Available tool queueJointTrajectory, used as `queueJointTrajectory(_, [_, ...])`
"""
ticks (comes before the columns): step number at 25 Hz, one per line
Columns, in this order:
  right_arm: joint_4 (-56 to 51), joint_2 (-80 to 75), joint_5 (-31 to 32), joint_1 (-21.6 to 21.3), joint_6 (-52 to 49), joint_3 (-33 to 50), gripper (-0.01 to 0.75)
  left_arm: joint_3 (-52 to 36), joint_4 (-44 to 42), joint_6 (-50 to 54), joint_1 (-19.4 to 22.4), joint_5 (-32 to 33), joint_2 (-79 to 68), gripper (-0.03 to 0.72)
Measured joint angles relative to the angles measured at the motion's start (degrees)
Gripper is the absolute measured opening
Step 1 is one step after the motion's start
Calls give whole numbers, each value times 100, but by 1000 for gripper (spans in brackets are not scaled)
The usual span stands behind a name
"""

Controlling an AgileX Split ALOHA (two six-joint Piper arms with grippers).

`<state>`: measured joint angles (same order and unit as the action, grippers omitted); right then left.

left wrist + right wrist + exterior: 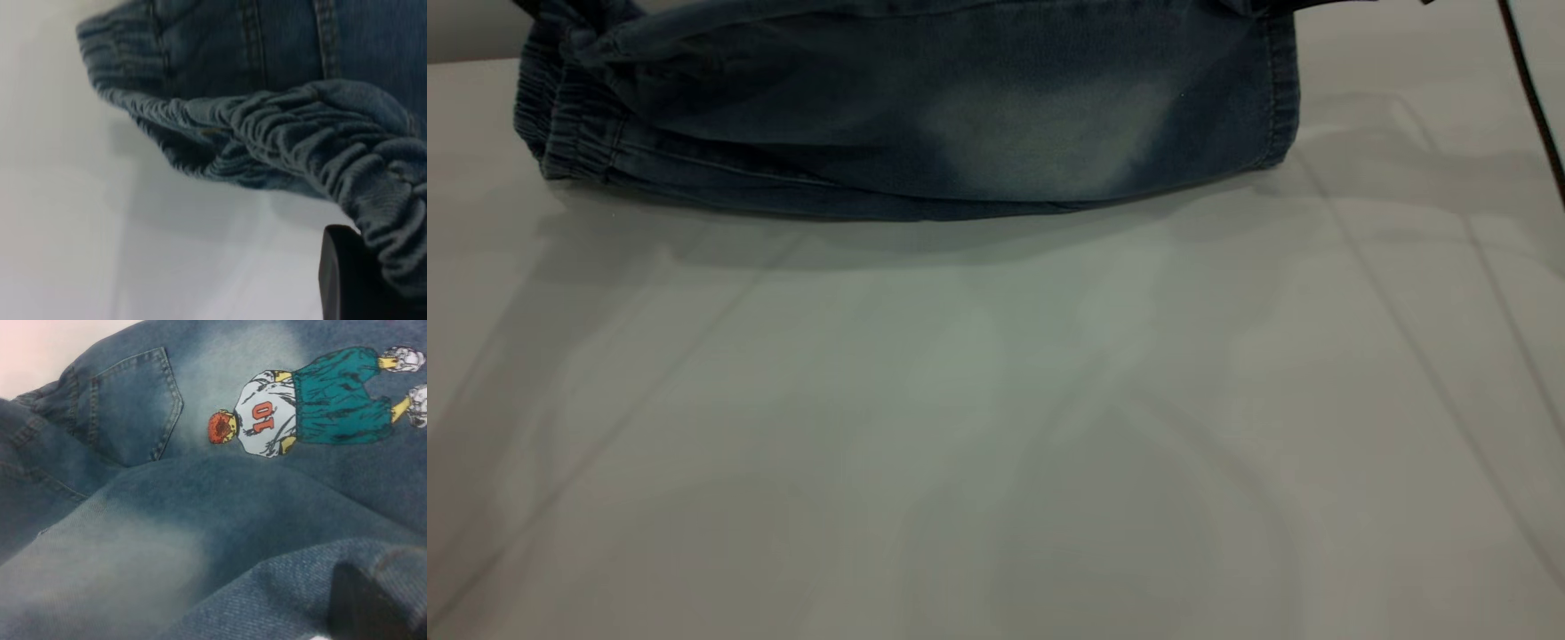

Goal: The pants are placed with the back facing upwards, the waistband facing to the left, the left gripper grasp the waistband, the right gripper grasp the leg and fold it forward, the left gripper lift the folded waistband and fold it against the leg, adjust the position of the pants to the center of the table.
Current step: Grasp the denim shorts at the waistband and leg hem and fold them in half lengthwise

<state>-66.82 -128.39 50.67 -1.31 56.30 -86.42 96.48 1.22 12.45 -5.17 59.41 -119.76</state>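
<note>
Folding the leg [1040,133] forward looks like the step in hand: we see the pants [907,107] raised along the far edge of the table [996,427], waistband [560,124] at the exterior view's left, hem at its right. The left gripper [353,280] shows only as one dark jaw with gathered waistband draped right over it; we judge it clamped on the band, the second jaw is hidden. The right gripper [367,603] is a dark tip wrapped in denim just above the cartoon leg; we judge it clamped on the cloth. Risks as we judge them: elastic ruching slipping off the left jaw under the lifted weight, uneven travel of the two claws skewing the fold, or the right jaw pinching both layers and dragging the lower leg along.
</note>
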Motion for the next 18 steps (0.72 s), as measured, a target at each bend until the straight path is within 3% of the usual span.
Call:
queueJointTrajectory(10, [129,-522,-214,191,36,-904,15,1158,-277,0,0,139,-683,140])
queueJointTrajectory(18, [244,-793,-817,203,466,-1009,15,1294,-359,0,0,-161,-1057,140])
